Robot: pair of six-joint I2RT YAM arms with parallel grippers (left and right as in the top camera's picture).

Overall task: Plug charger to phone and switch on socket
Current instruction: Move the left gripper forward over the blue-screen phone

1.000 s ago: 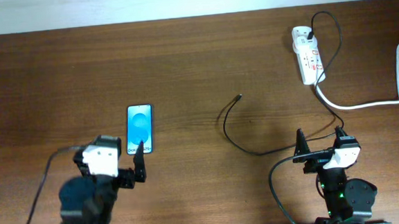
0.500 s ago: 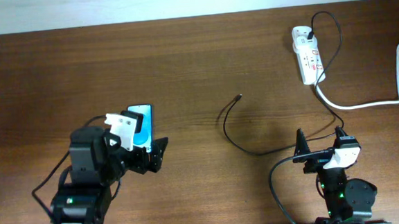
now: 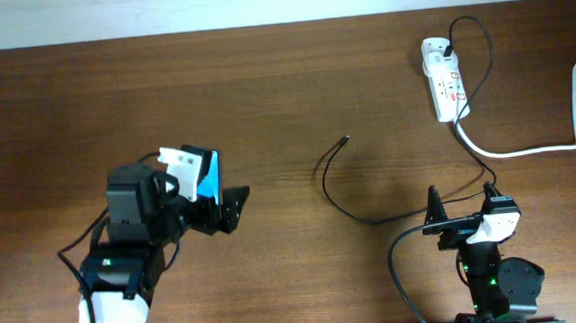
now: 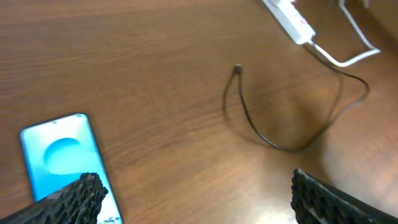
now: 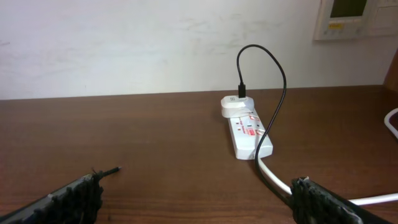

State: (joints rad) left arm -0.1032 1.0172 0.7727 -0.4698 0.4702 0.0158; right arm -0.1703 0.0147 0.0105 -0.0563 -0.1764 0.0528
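Left claw (image 4: 196, 193) hangs with fingers spread wide above the phone (image 4: 59, 158), which lies flat at near left. Right claw (image 5: 196, 190) is also spread and empty. Farther out, the charger (image 4: 249, 121) looks light and floppy, so pinch just behind its connector tip (image 4: 238, 68). The socket (image 5: 247, 134) sits far right.

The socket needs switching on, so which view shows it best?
Right wrist: the socket sits centred, its red-marked face and plugged-in charger clear. Overhead shows it small; left wrist clips it at the top edge.

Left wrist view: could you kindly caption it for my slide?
Open left gripper hovers above the phone; the charger lies apart on the table, plugged into the socket.
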